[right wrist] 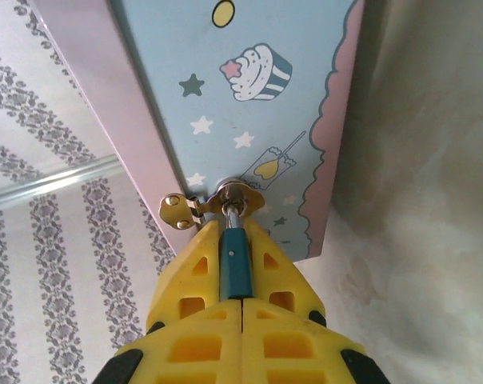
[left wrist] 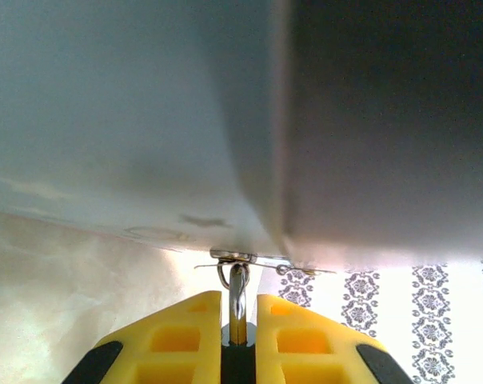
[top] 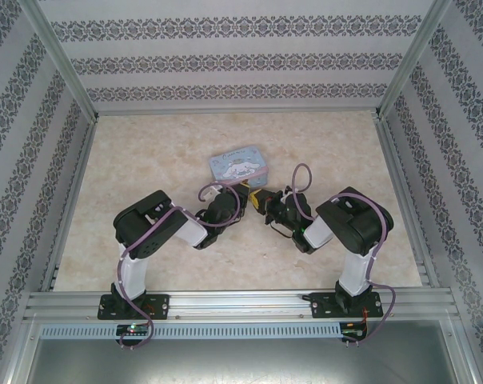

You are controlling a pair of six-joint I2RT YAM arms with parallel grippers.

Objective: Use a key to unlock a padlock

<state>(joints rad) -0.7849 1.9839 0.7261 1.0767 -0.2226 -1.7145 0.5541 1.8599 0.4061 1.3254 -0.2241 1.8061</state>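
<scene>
Padlock [right wrist: 233, 260] front and centre, its bluish body at the tips of the yellow fingers of the right gripper [right wrist: 237, 230], which are pressed tight together just below the tin box [right wrist: 225, 96]. The little shackle [right wrist: 233, 212] runs up through the hasp [right wrist: 240, 192] on the box's printed face, so the padlock hangs off the box, not yet undone.

At the box's edge the left gripper [left wrist: 238, 298] is nipped together on the padlock's body, its bright shackle reaching up to that fitting.

From above, both wrists crowd nose to nose at the near side of the tin box, on the marbled table [top: 145, 176].

Risks, as I judge them: everything here is tiny and slick, so any twist could slip the lock out of the pinch. The box looks light, so a turning force could drag or tip it instead of turning the lock. With the arms this close beside the box, a small correction could knock one gripper into the other.
</scene>
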